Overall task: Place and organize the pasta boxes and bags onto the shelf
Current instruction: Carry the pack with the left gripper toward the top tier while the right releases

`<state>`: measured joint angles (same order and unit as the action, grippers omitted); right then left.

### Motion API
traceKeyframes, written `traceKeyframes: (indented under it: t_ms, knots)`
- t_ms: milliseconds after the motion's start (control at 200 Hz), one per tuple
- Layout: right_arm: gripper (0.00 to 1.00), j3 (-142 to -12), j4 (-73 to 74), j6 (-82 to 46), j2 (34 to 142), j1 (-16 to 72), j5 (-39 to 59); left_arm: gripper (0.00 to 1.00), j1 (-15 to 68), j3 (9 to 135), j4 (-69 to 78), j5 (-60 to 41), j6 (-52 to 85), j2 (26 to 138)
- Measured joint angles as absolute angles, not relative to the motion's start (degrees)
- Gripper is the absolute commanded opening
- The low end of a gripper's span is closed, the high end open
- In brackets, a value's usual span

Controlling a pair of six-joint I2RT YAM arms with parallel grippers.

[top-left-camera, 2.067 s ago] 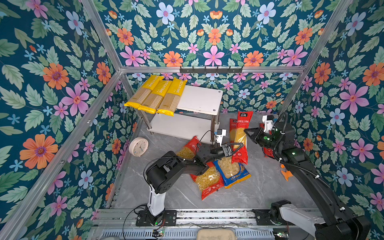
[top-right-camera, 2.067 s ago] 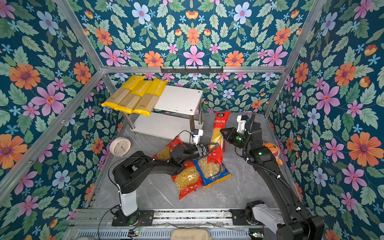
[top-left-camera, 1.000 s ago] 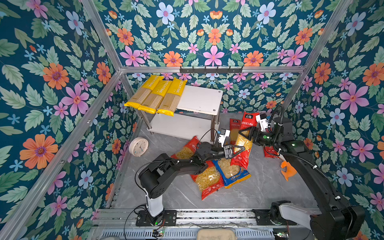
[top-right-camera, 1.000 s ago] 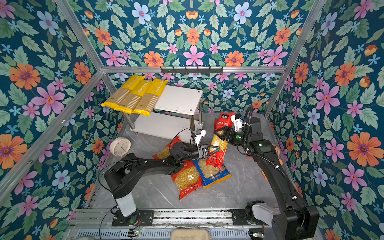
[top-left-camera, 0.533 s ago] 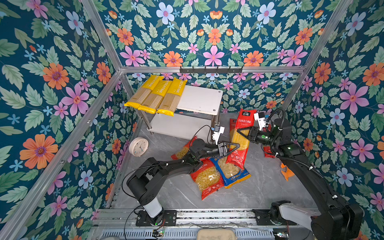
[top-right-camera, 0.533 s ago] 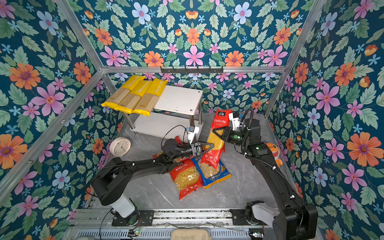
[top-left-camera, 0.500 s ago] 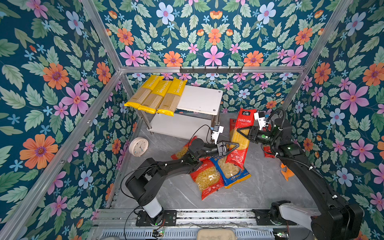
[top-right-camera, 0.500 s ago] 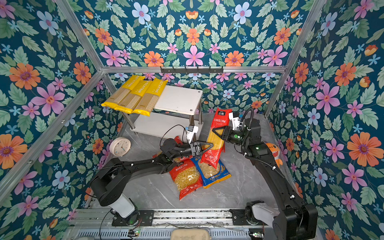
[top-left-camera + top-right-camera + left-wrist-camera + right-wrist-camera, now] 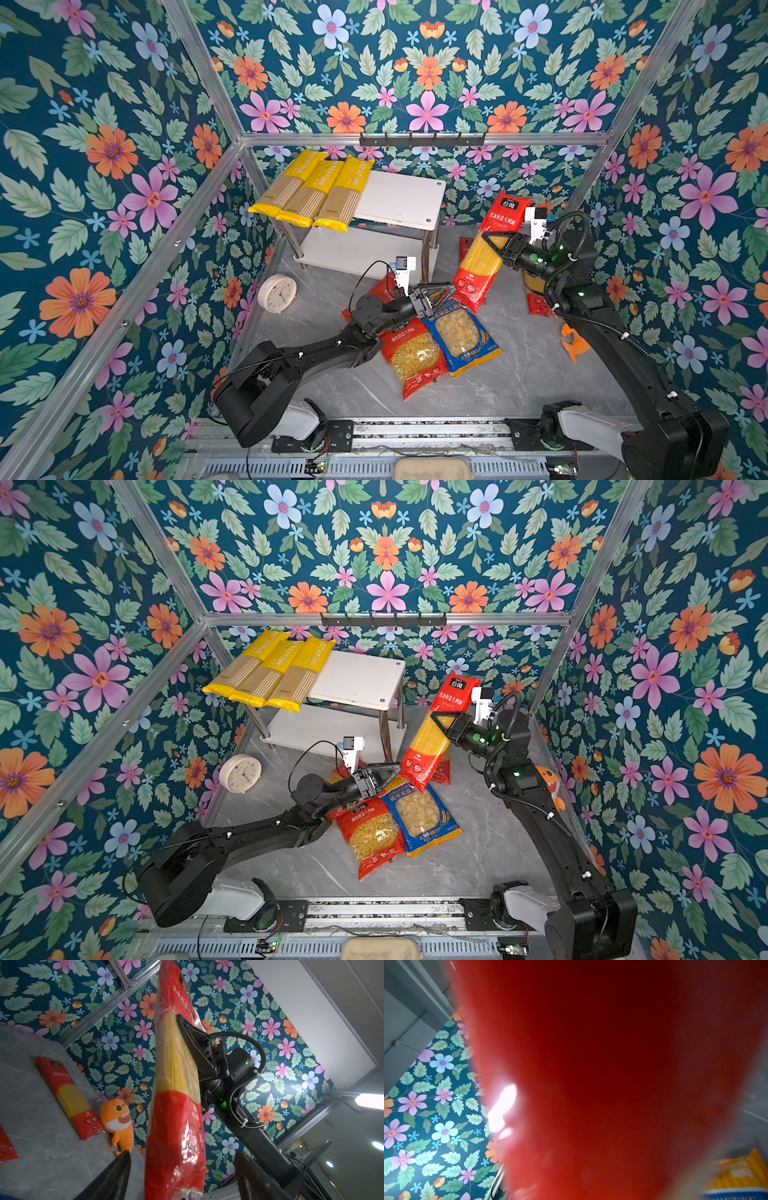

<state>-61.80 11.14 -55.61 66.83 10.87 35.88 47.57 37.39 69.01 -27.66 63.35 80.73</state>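
Right of 3 "STATIME" packs (image 9: 311,189), right gripper (image 9: 488,249) clamps red spaghetti (image 9: 478,268); left gripper (image 9: 449,293) gapes.

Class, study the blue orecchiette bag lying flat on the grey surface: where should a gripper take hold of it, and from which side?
The blue bag lies flat; grip its near, orange-trimmed end from above, probably: that end is free, while the left gripper and the hanging red spaghetti pack crowd its far end.
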Motion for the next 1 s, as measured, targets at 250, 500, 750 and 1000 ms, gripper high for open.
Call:
traceKeyframes:
  t_ms: [250, 500, 750, 1000]
  knots:
    - [0.09, -62.52, 18.17, -60.4, 69.54, 12.75, 31.14, 0.77, 48.6, 39.62, 68.93, -22.04, 65.93, 83.29]
    - [0.11, -62.72, 21.76, -62.61, 70.61, 14.0, 29.41, 0.65, 48.75, 43.57, 69.52, -17.5, 69.08, 86.96]
    - [0.16, -62.48, 22.57, -62.81, 70.76, 14.5, 28.1, 0.53, 48.8, 45.19, 73.03, -14.94, 73.28, 89.23]
    - [0.22, -62.06, 22.59, -62.81, 70.76, 15.07, 27.92, 0.38, 48.84, 46.13, 74.65, -14.11, 74.78, 89.78]
